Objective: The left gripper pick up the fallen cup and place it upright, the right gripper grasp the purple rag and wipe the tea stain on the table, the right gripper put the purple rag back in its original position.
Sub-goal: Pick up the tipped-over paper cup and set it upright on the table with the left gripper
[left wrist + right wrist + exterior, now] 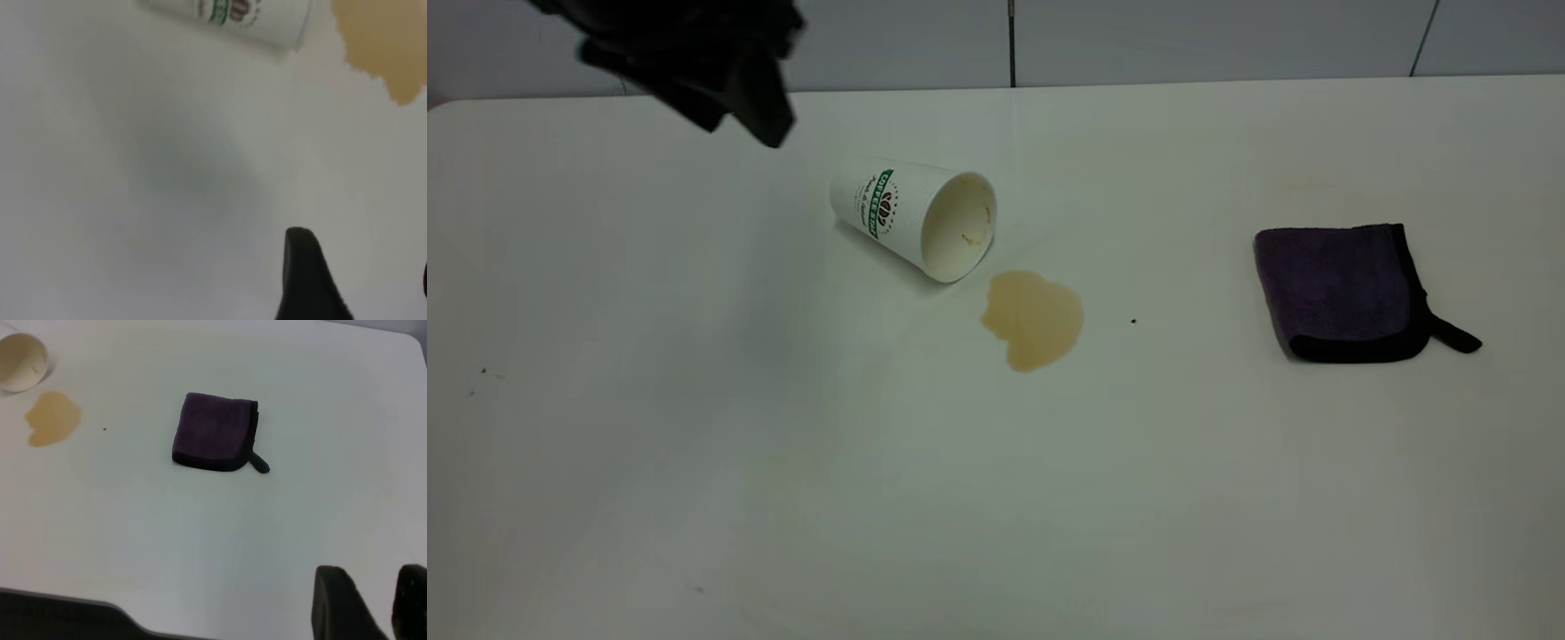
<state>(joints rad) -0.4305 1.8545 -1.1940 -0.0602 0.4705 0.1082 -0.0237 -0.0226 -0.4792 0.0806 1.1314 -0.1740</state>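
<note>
A white table [694,462] filled the exterior view, with everything spread across it from left to right.

At the far left, high above the table's back edge, hung the left gripper [769,124], a dark blurred shape. It was near the cup but apart from it, touching nothing. Its wrist view showed one dark finger [303,273] and only a sliver of another at the picture's edge, with a wide gap between them and nothing held, so its jaws appeared open.

Next came one white paper cup [914,216] with a green logo, lying on its side, its open mouth facing the spill. Just beside the mouth lay one tan tea stain [1034,318], a single puddle, unwiped.

Well apart to the right lay one purple rag [1343,289], folded flat, its black loop tab pointing right.

The right gripper [373,603] was outside the exterior view. Its own wrist view showed two dark fingers standing apart and empty, well away from the rag, so its jaws looked open.

Judging by this layout, no step of the task was finished: the cup was not yet upright, the stain remained, and the rag lay untouched. The cup pickup seemed the step in hand.
</note>
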